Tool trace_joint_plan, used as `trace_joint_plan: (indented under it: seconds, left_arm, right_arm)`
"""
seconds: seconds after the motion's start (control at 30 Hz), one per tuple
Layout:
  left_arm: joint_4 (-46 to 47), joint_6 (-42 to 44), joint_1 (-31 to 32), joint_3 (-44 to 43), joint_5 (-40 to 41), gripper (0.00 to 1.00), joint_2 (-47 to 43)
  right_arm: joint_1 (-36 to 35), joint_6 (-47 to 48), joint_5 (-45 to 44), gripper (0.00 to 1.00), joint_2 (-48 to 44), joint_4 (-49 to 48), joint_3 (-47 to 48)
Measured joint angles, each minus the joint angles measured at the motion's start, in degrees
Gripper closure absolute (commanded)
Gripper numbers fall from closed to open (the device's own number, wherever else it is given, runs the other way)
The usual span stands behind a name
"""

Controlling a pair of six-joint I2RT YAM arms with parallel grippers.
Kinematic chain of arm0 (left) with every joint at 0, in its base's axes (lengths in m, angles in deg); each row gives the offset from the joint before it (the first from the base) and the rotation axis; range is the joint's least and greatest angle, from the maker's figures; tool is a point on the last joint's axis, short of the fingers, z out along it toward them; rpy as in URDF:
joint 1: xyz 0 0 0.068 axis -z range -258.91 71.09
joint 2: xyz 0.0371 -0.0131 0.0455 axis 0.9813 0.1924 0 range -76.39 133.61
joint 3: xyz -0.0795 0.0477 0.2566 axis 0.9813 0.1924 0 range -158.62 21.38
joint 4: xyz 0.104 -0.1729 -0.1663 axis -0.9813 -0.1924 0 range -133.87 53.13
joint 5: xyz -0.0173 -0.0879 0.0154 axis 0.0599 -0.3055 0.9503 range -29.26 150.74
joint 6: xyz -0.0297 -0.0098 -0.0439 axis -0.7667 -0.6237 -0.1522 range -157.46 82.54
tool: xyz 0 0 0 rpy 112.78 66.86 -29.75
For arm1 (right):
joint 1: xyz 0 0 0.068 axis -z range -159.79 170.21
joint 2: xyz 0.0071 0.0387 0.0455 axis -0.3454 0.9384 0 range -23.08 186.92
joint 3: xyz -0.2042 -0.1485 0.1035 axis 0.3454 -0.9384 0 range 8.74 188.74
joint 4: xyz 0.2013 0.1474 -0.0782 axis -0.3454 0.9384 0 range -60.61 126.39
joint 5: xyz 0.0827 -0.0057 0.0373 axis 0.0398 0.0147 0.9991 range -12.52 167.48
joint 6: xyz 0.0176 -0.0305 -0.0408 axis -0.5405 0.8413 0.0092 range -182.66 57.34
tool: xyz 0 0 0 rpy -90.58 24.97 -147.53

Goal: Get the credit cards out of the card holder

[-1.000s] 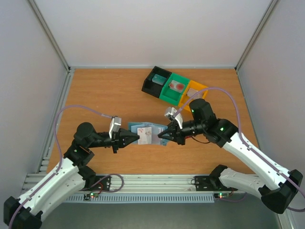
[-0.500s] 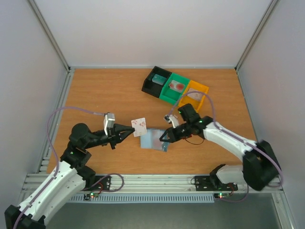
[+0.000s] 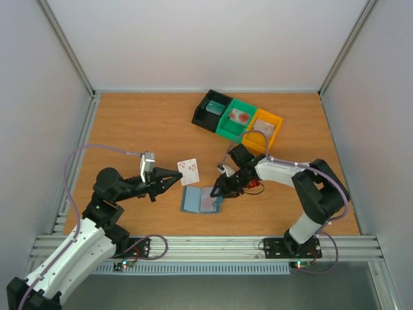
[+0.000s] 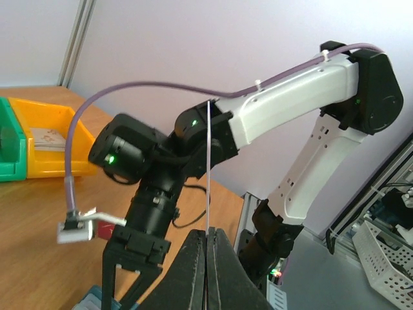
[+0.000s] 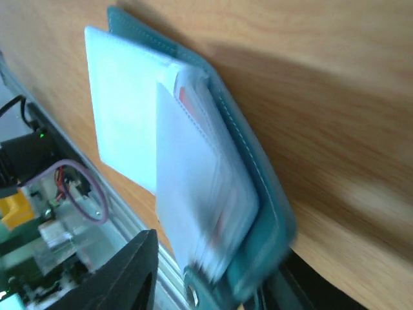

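Left jaws are clenched on a white credit card (image 3: 188, 171), which is held at their tips, raised off the bench (image 3: 142, 129). Right jaws are seen parted, released. The open light blue card holder (image 3: 201, 200) is laid on the bench, its edge between them.

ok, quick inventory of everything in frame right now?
table: one, brown wood, under everything
black bin: one, far centre, pale flat item inside
green bin: one, next to the black bin, item with a red mark inside
orange bin: one, right end of that row, pale flat item inside
card holder: one, light blue, lying on the table between the arms
cards in holder: count unclear, pale, in its pocket
loose card: one, white with red marks, held off the table
left gripper: shut on the loose card
right gripper: at the card holder's right edge, open
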Motion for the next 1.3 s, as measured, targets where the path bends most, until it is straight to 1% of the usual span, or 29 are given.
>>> trace_joint_plan:
  seconds: [0.1, 0.17, 0.23, 0.3, 0.37, 0.47, 0.53, 0.63, 0.67, 0.73, 0.8, 0.93, 1.1, 1.2, 1.3]
  left_arm:
    - [0.2, -0.8, 0.0, 0.1, 0.0, 1.0, 0.0]
    - [0.9, -1.5, 0.0, 0.2, 0.0, 1.0, 0.0]
    - [2.1, -2.0, 0.0, 0.6, 0.0, 1.0, 0.0]
    - [3.0, -2.4, 0.0, 0.9, 0.2, 1.0, 0.0]
    - [4.0, -3.3, 0.0, 1.0, 0.3, 1.0, 0.1]
    - [5.1, -5.7, 0.0, 0.8, 0.9, 1.0, 0.1]
    - [5.1, -8.1, 0.0, -0.1, 2.0, 1.0, 0.1]
    - [5.2, -12.7, 0.0, -2.3, 4.0, 1.0, 0.1]
    - [5.2, -13.7, 0.0, -2.8, 4.5, 1.0, 0.1]
    - [4.9, -15.7, 0.0, -4.1, 5.6, 1.0, 0.1]
    - [4.9, -17.3, -0.3, -5.4, 6.4, 1.0, 0.2]
    - [4.6, -20.0, -1.0, -8.3, 6.8, 1.0, 2.6]
    - [2.9, -23.7, -2.0, -12.9, 6.8, 1.0, 9.9]
    - [0.7, -25.1, -2.2, -14.8, 6.8, 1.0, 12.3]
    - [-0.4, -25.9, -2.2, -16.2, 6.8, 1.0, 12.5]
  right_arm:
    - [1.1, 2.3, -6.3, 0.47, -4.9, 6.5, 1.6]
    - [1.6, 4.9, -10.8, 0.46, -12.3, 10.8, 3.5]
    - [1.4, 7.8, -14.0, 0.46, -21.2, 12.4, 6.1]
    - [-0.7, 12.7, -17.4, 0.45, -30.4, 11.1, 8.5]
    - [-5.3, 19.5, -21.0, 0.44, -38.0, 7.5, 9.1]
    - [-11.5, 30.5, -25.7, 0.44, -43.7, 2.2, 8.3]
    - [-13.4, 39.6, -28.5, 0.4, -44.3, -2.0, 7.2]
    - [-14.3, 51.8, -31.0, 0.34, -43.4, -9.5, 4.5]
    - [-14.4, 55.6, -31.5, 0.31, -43.2, -12.4, 3.1]
    - [-14.4, 66.8, -31.8, 0.26, -42.8, -20.7, -0.5]
    - [-14.4, 76.5, -32.2, 0.25, -41.4, -27.7, -2.4]
    - [-14.4, 90.8, -33.6, 0.23, -35.7, -39.4, -1.7]
    - [-14.4, 105.6, -34.5, 0.22, -29.2, -51.6, -0.2]
    - [-14.4, 111.9, -35.5, 0.22, -27.2, -57.4, -0.2]
    - [-14.5, 115.3, -35.9, 0.23, -27.3, -60.2, -0.2]
